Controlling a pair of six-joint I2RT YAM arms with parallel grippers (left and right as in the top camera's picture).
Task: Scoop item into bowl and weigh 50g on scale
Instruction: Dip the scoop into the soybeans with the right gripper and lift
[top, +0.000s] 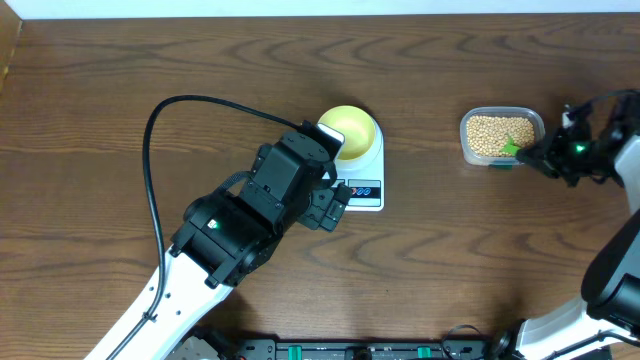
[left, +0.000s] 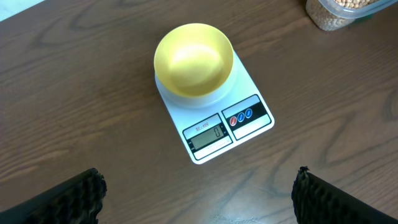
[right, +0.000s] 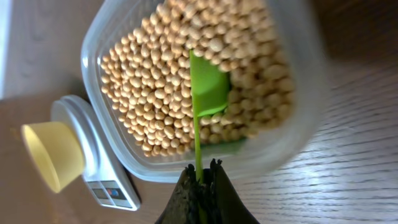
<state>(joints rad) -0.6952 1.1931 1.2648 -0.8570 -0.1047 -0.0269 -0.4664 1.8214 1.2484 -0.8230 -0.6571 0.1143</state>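
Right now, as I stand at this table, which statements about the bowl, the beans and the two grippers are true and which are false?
1. The bowl stands on the scale. True.
2. The bowl is already filled. False: it is empty; the beans lie in the clear tub.
3. The right gripper is shut on a green scoop that dips into the beans. True.
4. The left gripper clamps the bowl. False: it is open, holds nothing and is apart from the scale.
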